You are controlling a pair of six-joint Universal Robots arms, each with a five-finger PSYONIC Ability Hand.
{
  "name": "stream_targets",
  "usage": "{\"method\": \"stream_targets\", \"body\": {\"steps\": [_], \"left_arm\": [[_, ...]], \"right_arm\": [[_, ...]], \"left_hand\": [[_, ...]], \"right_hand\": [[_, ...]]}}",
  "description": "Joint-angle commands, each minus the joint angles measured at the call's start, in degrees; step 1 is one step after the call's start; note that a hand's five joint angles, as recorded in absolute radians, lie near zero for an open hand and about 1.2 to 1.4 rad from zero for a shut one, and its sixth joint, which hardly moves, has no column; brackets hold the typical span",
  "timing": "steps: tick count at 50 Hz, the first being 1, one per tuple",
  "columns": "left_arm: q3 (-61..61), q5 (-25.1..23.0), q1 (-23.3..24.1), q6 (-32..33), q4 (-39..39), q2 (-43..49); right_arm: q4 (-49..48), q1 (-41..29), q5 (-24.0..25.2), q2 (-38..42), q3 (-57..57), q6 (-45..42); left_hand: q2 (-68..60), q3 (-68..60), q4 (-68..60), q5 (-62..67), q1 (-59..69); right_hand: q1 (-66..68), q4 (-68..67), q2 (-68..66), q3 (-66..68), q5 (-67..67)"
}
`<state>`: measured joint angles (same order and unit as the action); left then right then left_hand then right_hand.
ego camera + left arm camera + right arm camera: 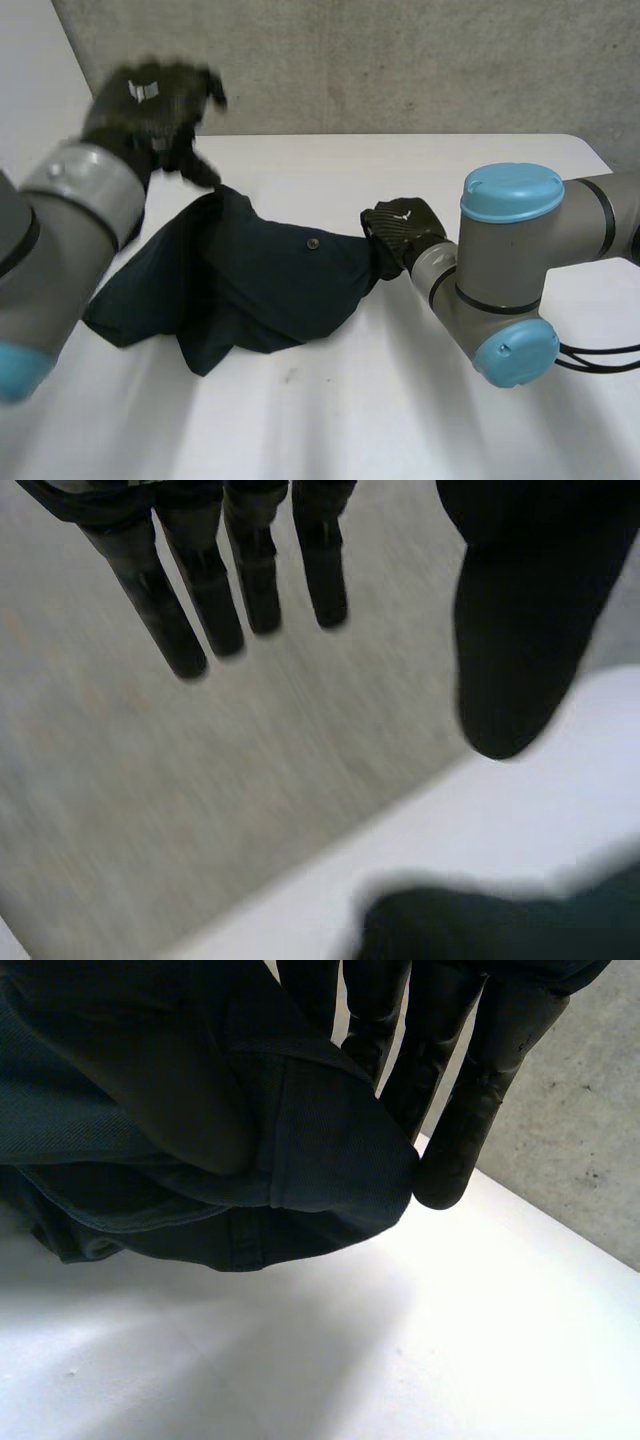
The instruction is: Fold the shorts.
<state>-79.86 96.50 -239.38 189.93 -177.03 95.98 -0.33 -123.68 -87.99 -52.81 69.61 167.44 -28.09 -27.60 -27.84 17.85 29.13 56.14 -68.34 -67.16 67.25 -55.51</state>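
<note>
Dark navy shorts (250, 280) lie bunched on the white table (400, 400), with a small button (312, 242) facing up. My right hand (402, 228) is at the shorts' right edge. In the right wrist view its fingers (470, 1090) pinch a hemmed fold of the shorts (200, 1110) and hold it just off the table. My left hand (150, 100) is raised above the shorts' back-left corner and is clear of the cloth. In the left wrist view its fingers (200, 590) are straight, the thumb stands apart, and nothing is between them. The shorts (480, 925) lie below that hand.
A grey concrete wall (400, 60) runs behind the table's far edge. Bare white table spreads in front of the shorts and to the right, under my right arm (510, 270).
</note>
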Motion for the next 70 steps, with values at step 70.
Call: {"method": "stream_targets", "body": {"steps": [70], "left_arm": [[-9.19,3.61,-3.29,10.72,-16.77,-11.5]], "right_arm": [[1.12,3.0,0.18,-22.76,-3.77,-18.99]], "left_hand": [[-51.91,-52.4,-52.16,52.15,50.87]], "right_hand": [[23.86,-11.66,-12.84,12.75,-14.49]]}}
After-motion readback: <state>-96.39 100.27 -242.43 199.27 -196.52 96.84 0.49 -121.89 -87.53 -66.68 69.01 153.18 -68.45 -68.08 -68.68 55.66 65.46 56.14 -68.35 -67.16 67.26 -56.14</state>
